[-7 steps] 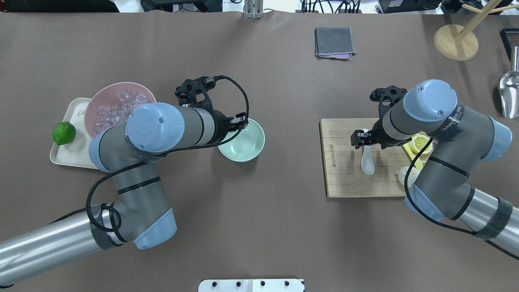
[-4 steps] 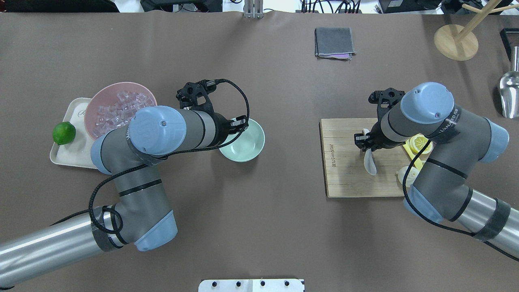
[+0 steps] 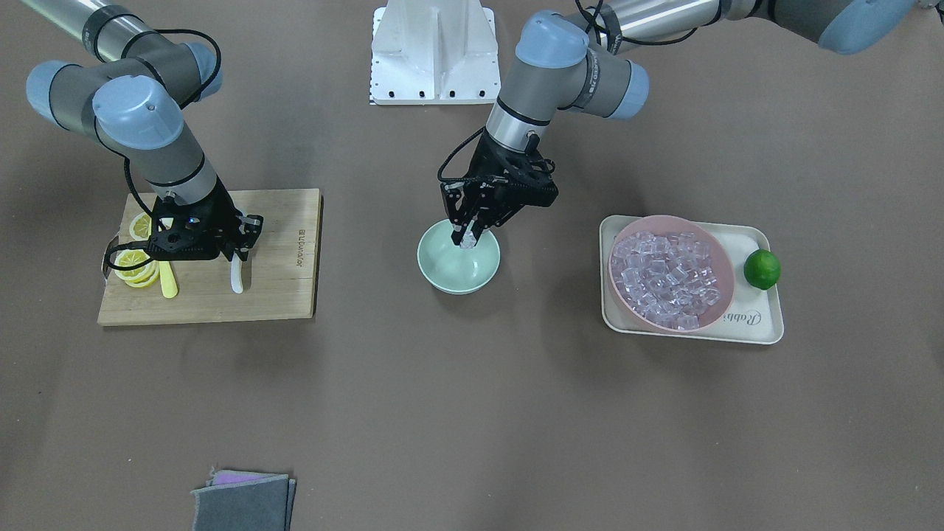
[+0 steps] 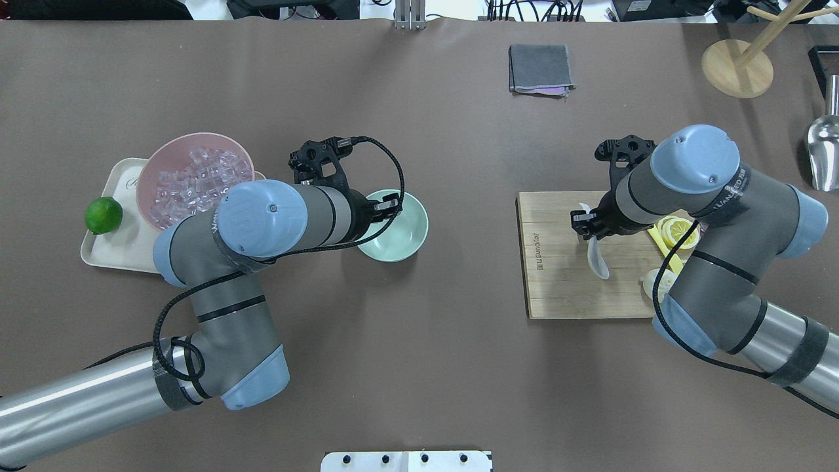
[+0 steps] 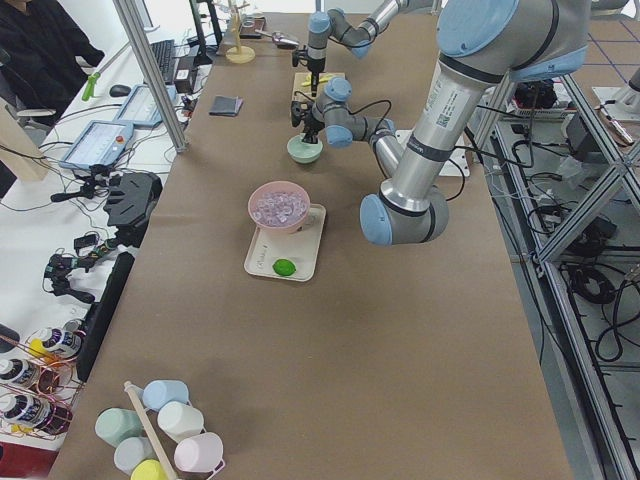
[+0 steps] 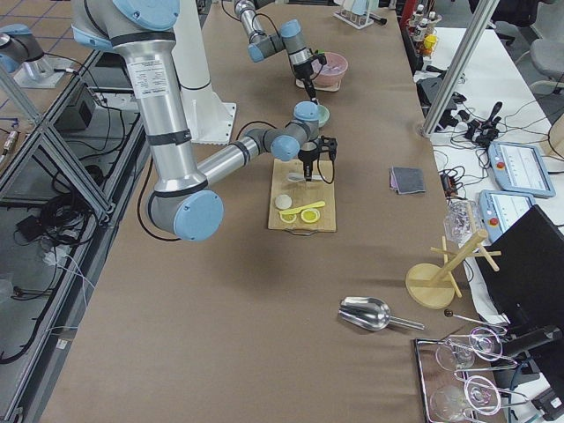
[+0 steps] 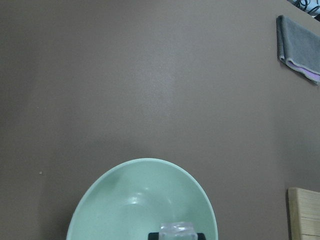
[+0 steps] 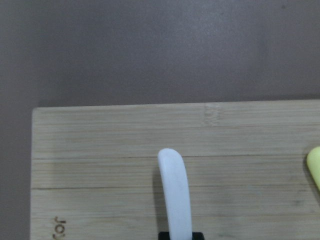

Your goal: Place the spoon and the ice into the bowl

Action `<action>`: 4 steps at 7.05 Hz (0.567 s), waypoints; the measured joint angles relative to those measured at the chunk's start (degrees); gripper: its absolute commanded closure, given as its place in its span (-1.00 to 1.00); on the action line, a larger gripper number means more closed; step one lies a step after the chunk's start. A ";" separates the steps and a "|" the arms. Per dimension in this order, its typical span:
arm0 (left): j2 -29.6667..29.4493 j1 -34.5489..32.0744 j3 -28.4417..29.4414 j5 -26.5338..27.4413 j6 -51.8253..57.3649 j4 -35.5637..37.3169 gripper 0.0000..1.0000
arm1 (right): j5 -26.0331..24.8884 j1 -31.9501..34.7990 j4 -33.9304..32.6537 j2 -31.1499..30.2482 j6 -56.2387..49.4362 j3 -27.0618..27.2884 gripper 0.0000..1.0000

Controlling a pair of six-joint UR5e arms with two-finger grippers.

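Note:
My left gripper (image 3: 467, 234) is shut on a clear ice cube (image 7: 177, 231) and holds it just above the inside of the mint-green bowl (image 4: 403, 233). The bowl also shows in the left wrist view (image 7: 125, 200) and holds nothing else. My right gripper (image 4: 587, 223) is shut on the handle of the white spoon (image 4: 598, 261) over the wooden cutting board (image 4: 564, 295). The scoop hangs tilted toward the board. In the right wrist view the spoon's handle (image 8: 175, 190) runs up from between the fingers.
A pink bowl (image 4: 147, 177) full of ice cubes sits on a cream tray (image 4: 115, 252) with a lime (image 4: 103, 215). Lemon slices (image 4: 678, 229) and a yellow knife (image 3: 169, 280) lie on the board. A grey cloth (image 4: 539, 68), a wooden stand (image 4: 737, 68) and a metal scoop (image 4: 824, 151) lie at the far side.
My right gripper closed on the spoon's handle and the spoon tilted. My left arm shifted slightly, still holding the ice cube over the mint-green bowl.

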 measured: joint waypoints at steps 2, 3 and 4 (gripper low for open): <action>-0.06 -0.08 -0.63 -0.12 1.01 0.13 -0.95 | 3.61 2.90 -0.56 0.18 0.04 2.42 1.00; 0.11 -0.55 -1.99 -0.43 2.99 0.38 -0.95 | 4.99 4.10 -0.69 0.63 0.07 3.33 1.00; 0.49 -1.96 -3.26 -1.51 5.41 0.96 -0.95 | 5.69 4.74 -0.90 1.78 0.23 3.76 1.00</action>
